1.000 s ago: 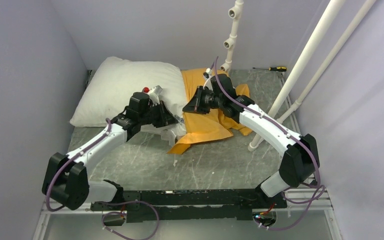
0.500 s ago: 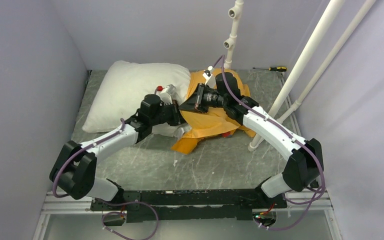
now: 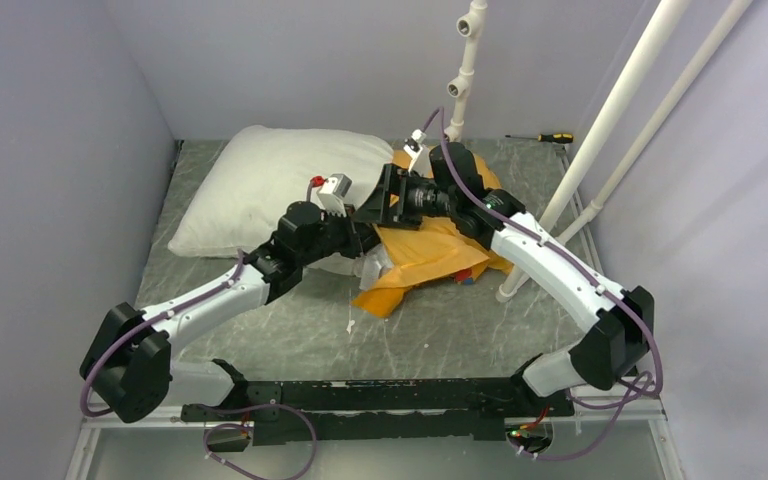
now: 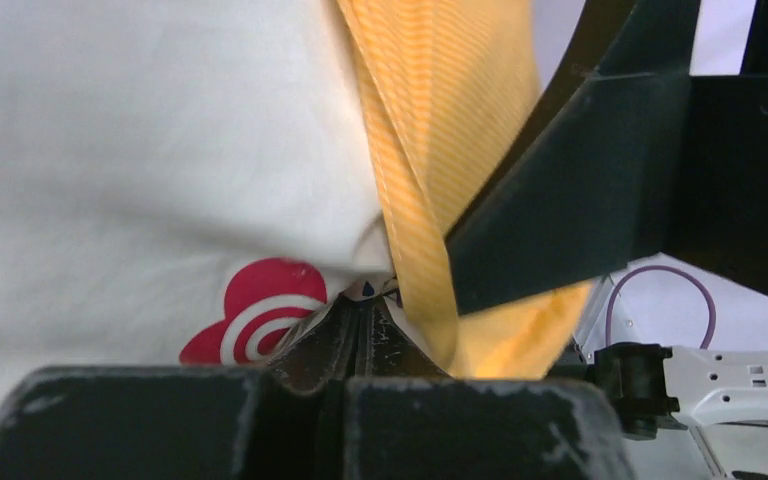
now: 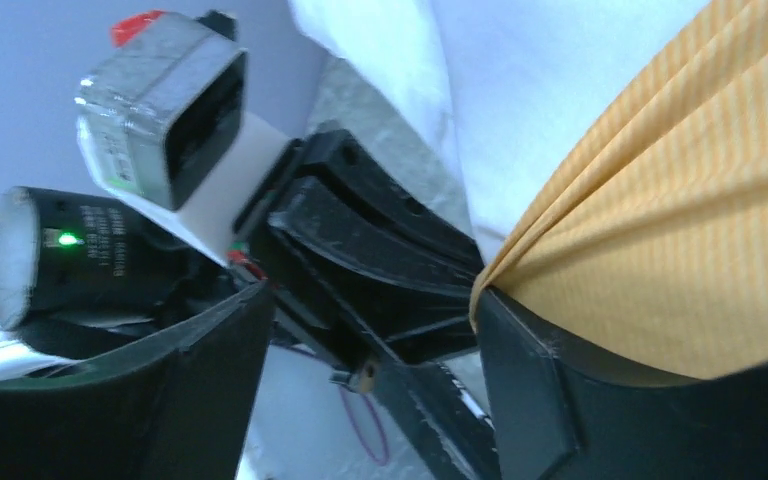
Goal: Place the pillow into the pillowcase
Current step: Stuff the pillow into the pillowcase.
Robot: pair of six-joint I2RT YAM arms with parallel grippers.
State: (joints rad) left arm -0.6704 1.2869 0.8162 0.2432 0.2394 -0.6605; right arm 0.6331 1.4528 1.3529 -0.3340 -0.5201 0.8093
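Pillow [image 3: 260, 185] lies far left on the surface [image 3: 290, 320], its right end meeting the orange pillowcase [image 3: 430, 255]. My left end effector [image 4: 360, 308] is pinched closed at the pillow's logo corner. The right end effector [image 5: 372, 300] stands wide, pillowcase draped over one finger.

In the top view, even, cool light is cast from overhead; only soft, faint shadows are thrown onto the table [image 3: 290, 330], and the whole frame is rendered sharp. In the left wrist view, the pillow [image 4: 130, 130] at 10 o'clock is shown bright and nearly washed out, while the left gripper [image 4: 360, 310] at 6 o'clock is shown dark and soft. In the right wrist view, the pillowcase [image 5: 680, 230] weave at 3 o'clock is resolved crisply, the pillow at 12 o'clock is tinted bluish, and the right gripper [image 5: 370, 295] is blurred in shadow.
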